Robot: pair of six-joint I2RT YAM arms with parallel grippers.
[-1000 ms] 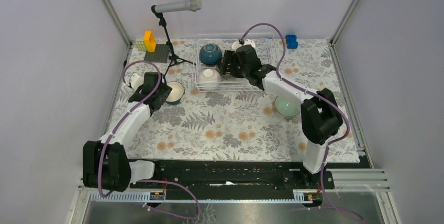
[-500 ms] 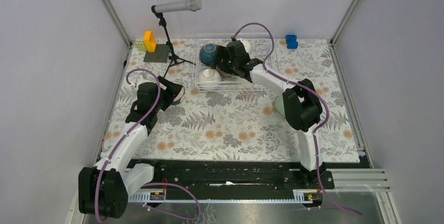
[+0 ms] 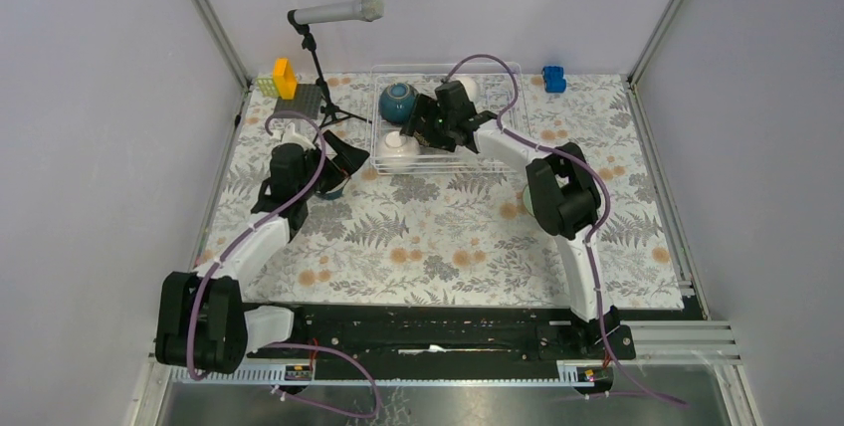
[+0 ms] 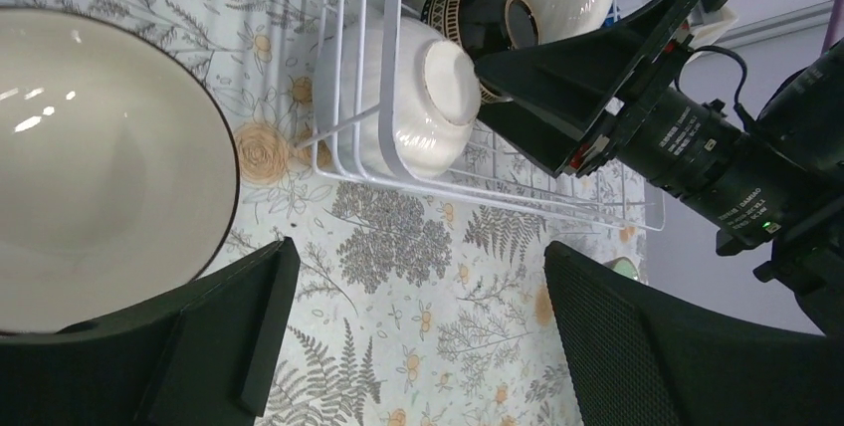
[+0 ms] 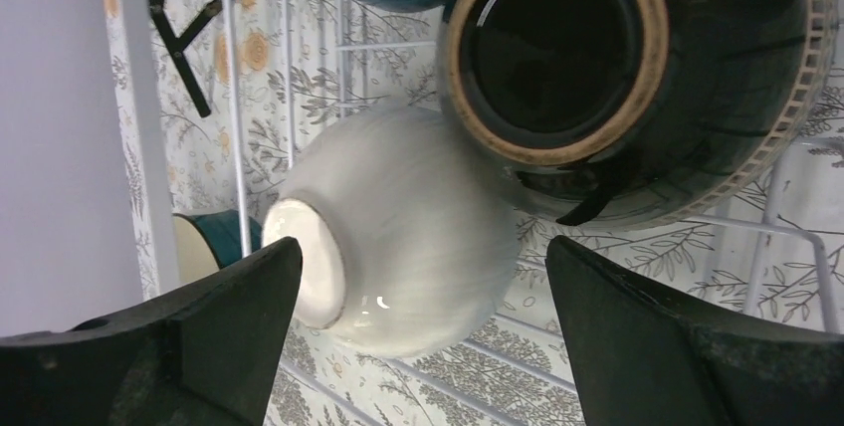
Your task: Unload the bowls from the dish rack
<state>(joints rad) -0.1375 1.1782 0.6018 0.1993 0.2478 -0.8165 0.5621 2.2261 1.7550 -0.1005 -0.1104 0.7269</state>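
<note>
The white wire dish rack (image 3: 448, 169) stands at the back centre. It holds a teal bowl (image 3: 398, 101), a white bowl (image 3: 398, 149) on its side, a second white bowl (image 3: 470, 86) and a dark brown bowl (image 5: 617, 78). My right gripper (image 3: 418, 129) is open inside the rack, one finger on each side of the tipped white bowl (image 5: 408, 237), not closed on it. My left gripper (image 3: 345, 160) is open and empty just left of the rack, over the other teal bowl (image 4: 90, 157), which sits upright on the table. The mint bowl (image 3: 526, 203) sits on the table, mostly behind the right arm.
A microphone (image 3: 333, 13) on a tripod stands at the rack's back left corner. A grey baseplate (image 3: 299, 103) with a yellow brick lies at far left, and a blue block (image 3: 554, 78) at far right. Enclosure walls close in both sides.
My right gripper has moved left inside the rack, from the dark bowl to the tipped white bowl. My left arm has swung toward the rack's left side, over the teal bowl on the table.
</note>
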